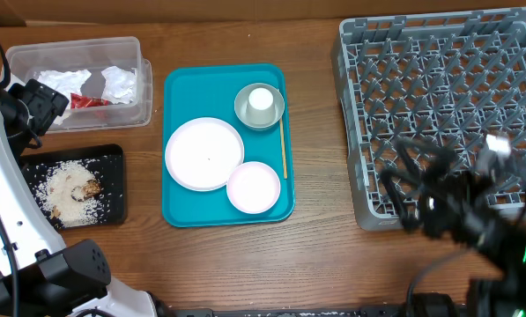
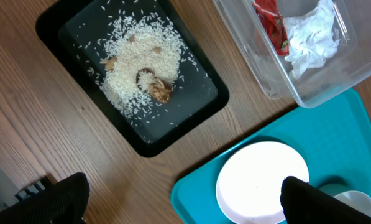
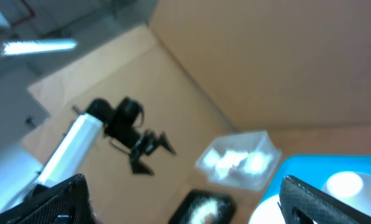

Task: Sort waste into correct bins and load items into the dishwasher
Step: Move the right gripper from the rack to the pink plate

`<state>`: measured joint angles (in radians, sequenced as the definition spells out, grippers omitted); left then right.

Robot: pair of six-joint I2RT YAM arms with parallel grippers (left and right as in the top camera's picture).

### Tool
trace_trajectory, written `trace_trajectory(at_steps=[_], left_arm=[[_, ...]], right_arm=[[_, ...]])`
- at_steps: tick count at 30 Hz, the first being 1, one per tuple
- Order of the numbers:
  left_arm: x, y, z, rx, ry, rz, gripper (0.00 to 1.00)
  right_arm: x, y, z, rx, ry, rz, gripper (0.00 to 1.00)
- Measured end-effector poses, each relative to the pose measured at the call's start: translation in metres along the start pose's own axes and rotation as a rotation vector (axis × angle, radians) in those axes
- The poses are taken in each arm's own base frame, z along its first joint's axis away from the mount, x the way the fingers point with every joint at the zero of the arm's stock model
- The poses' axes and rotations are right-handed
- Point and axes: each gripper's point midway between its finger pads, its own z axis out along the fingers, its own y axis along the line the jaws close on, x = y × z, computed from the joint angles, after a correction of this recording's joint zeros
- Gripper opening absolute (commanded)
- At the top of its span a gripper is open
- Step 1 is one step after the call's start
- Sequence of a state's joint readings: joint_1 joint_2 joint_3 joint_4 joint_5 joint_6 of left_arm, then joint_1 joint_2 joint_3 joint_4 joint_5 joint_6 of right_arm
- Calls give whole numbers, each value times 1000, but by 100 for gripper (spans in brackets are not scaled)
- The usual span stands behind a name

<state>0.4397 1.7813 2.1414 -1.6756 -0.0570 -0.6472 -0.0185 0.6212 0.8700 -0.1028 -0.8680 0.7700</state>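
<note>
Large pale plate point(image 1: 204, 153) lies flat in the teal tray point(image 1: 179, 88) on the table. The smaller white plate point(image 1: 254, 187) sits against its rim, and the small white cup point(image 1: 261, 100) stands inside the grey-rimmed bowl point(image 1: 241, 114) behind them. I judge all four to be stiff, smooth and breakable. A flat plate offers only its rim, so I would pinch the edge and tip it up, and I would lift the cup out by its lip first. The dish rack point(image 1: 439, 79) stands well apart to the right. Napkins point(image 1: 117, 82) sit in the clear tub point(image 1: 144, 88), and rice point(image 1: 69, 187) in the black tray point(image 1: 113, 151). My left claw point(image 2: 185, 202) is spread wide and empty; my right claw point(image 3: 185, 199) likewise holds nothing.
</note>
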Motion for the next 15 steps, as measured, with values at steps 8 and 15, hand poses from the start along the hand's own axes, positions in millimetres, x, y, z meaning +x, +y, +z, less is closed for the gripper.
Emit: trace_trajectory(at_steps=[8,15], left_arm=[[0,0,0,-1,1,0,100],[0,0,0,-2,2,0,100]], right_arm=[[47,-53,74,206,446,192,99],[170,-67,127,428,758,20,100]])
